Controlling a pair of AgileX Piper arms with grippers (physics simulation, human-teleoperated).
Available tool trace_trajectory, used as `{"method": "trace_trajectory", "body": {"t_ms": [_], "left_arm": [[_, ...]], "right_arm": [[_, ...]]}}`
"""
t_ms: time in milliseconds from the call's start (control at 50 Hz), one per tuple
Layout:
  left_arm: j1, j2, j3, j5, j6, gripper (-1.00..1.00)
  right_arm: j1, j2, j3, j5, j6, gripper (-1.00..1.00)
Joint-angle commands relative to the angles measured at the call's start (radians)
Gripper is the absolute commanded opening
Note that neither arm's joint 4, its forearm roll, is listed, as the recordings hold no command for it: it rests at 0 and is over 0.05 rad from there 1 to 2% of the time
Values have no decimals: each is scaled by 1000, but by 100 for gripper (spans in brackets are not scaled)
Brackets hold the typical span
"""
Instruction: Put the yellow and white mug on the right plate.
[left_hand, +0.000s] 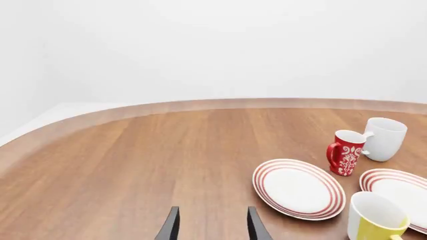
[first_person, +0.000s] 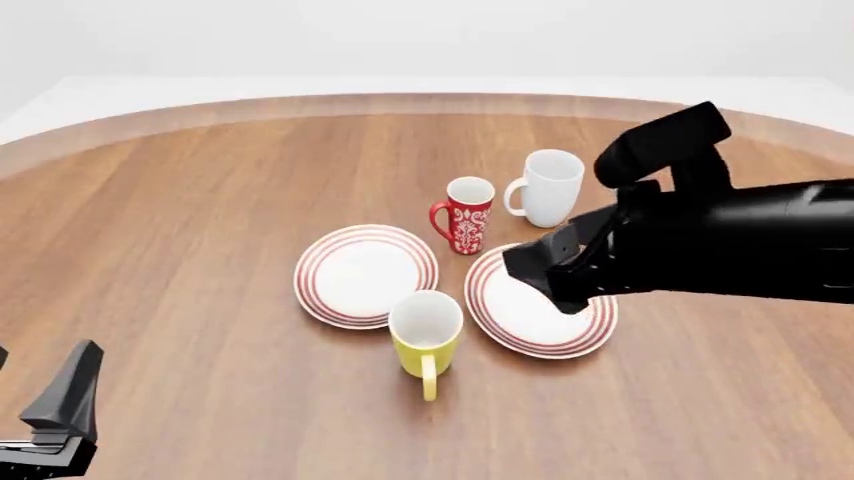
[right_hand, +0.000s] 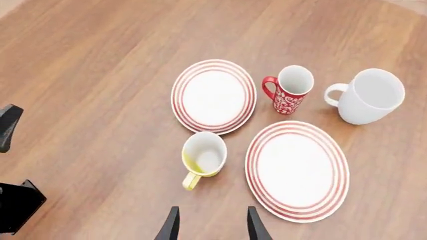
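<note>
The yellow and white mug (first_person: 427, 335) stands upright on the table between the two plates, near their front edges, with its handle toward me. It also shows in the right wrist view (right_hand: 203, 157) and the left wrist view (left_hand: 375, 220). The right plate (first_person: 525, 322) lies just right of it, partly hidden by my right arm; the right wrist view shows it whole (right_hand: 297, 170). My right gripper (right_hand: 210, 227) is open and empty, held above the right plate (first_person: 547, 270). My left gripper (left_hand: 212, 227) is open and empty, low at the front left (first_person: 60, 420).
The left plate (first_person: 366, 275) lies left of the yellow mug. A red-and-white patterned mug (first_person: 467, 215) and a taller white mug (first_person: 550, 187) stand behind the plates. The table's curved far edge (first_person: 400, 100) runs across the back.
</note>
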Motion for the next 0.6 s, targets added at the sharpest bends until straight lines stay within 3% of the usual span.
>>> {"method": "trace_trajectory", "body": {"t_ms": [20,300,340,360,440,460,600], "left_arm": [[0,0,0,0,0,100],[0,0,0,0,0,100],[0,0,0,0,0,100],[0,0,0,0,0,100],[0,0,0,0,0,100],[0,0,0,0,0,100],[0,0,0,0,0,100]], "right_arm": [[51,74,-55,22,31,100],[104,122,-97,32,94,100],[119,130,-106,35,111,100],[129,130,-106,34,152,100],[168,139,-108,36,214,100],[162,135,-108,38,197,100],[176,138,-114,40,235,100]]}}
